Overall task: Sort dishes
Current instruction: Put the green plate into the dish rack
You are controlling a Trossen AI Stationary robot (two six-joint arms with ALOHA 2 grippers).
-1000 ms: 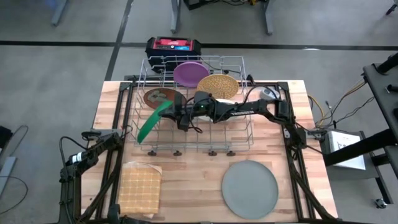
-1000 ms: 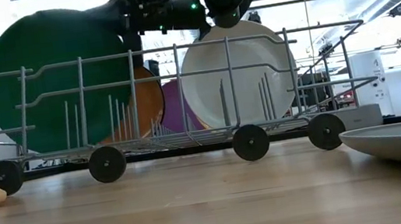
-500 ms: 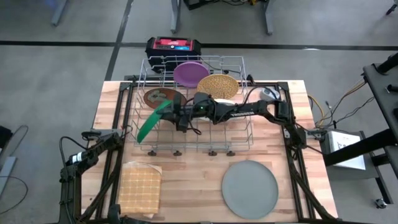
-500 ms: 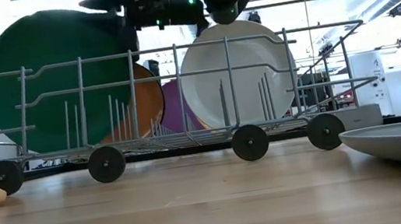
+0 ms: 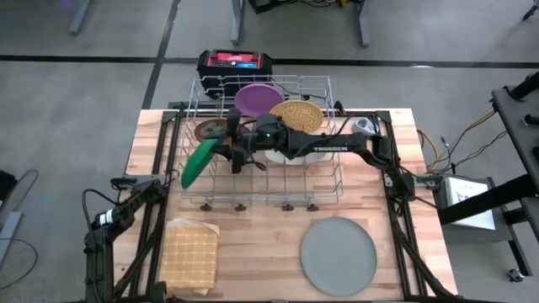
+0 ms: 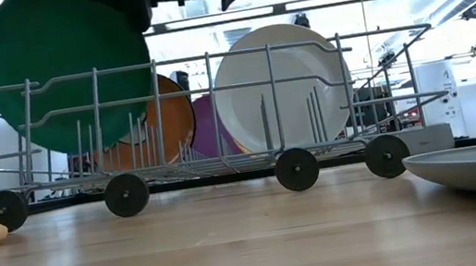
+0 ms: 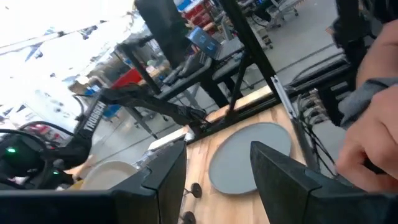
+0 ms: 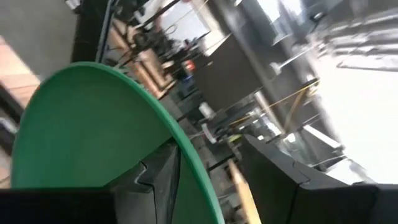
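Above the left end of the wire rack [image 5: 261,143], the green plate [image 5: 199,163] is on edge between the jaws of the right gripper [image 5: 229,151], which are part open at its rim; stiff, smooth and probably light, it looks apt to slip or chip, so the rim near the top seems the safest hold. Right of it in the rack stand brown, purple, yellow speckled and white plates. The left gripper [image 7: 214,171] waits front-left of the rack, jaws parted and empty; the grey plate [image 5: 338,256] lies front-right on the wooden surface [image 5: 261,244], workshop benches beyond.

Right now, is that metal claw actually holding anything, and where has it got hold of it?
No: the right claw is part open at the green plate's upper rim, above the wire rack. The left claw holds nothing.
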